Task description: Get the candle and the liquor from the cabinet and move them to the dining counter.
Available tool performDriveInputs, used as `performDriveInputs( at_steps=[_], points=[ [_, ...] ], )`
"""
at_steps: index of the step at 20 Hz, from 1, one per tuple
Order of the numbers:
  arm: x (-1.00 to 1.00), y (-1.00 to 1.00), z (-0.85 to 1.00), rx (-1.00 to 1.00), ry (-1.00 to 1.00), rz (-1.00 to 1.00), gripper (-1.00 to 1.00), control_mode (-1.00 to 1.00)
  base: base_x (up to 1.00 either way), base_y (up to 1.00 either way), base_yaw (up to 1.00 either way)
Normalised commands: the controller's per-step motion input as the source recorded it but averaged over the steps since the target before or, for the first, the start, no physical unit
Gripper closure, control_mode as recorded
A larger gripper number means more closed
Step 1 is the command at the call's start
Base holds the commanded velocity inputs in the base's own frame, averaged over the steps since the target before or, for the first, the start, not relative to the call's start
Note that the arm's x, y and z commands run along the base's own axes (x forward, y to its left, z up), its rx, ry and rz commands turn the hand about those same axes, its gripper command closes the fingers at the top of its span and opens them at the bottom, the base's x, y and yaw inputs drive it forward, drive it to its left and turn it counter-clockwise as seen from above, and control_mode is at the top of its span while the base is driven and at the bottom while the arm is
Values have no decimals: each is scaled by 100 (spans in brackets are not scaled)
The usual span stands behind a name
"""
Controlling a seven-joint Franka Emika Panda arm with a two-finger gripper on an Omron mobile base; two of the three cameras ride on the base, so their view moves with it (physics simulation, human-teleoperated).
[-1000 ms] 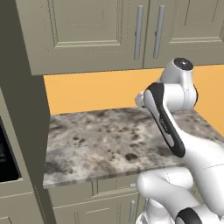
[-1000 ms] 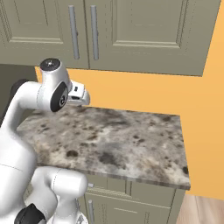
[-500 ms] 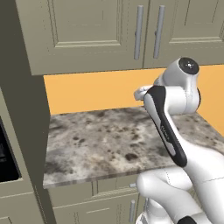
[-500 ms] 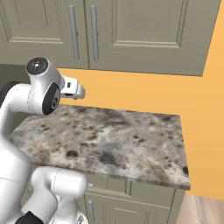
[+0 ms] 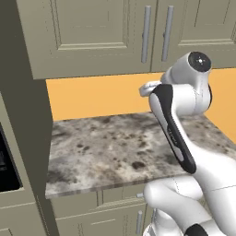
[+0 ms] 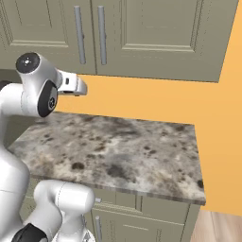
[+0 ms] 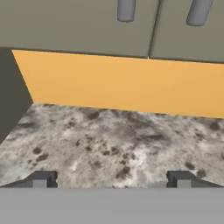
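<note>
No brand, label or writing readable on anything here.

Cabinet (image 5: 92, 32) w/ panelled grey-beige doors, all shut, hangs above the worktop (image 5: 124, 147). 2 long vertical grey bar handles (image 5: 146, 33) side by side at the door seam; in hand view their lower ends (image 7: 126, 9) sit at the top edge. Can't tell what's inside the cabinet w/ doors shut.

1 mottled marble worktop, backed by orange wall (image 6: 156, 101). Its left edge meets a tall dark side panel (image 5: 27, 120); right edge ends free, w/ wood floor (image 6: 222, 227) below. Lower cabinet fronts (image 6: 142, 217) under its front edge.

1 white arm (image 5: 177, 120), elbow raised over the worktop's rear part, hand well short of the back wall, out in front of the cabinet and lower than its handles. Gripper (image 7: 112, 178): 2 dark fingertips (image 7: 40, 178) spread wide, nothing between them, pointing at the worktop's back edge.
</note>
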Motion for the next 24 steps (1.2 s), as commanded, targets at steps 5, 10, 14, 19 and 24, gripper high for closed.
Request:
performDriveInputs(
  at_steps=[5,10,14,19,24],
  points=[
    [0,5,43,-10,-27,-1,-100,-100,0,0,0],
    [0,0,37,-5,-27,0,-100,-100,0,0,0],
    [-1,0,23,0,-23,0,-100,-100,0,0,0],
    [1,0,48,1,-15,0,-100,-100,0,0,0],
    [8,0,48,6,-7,0,-100,-100,0,0,0]
  ],
)
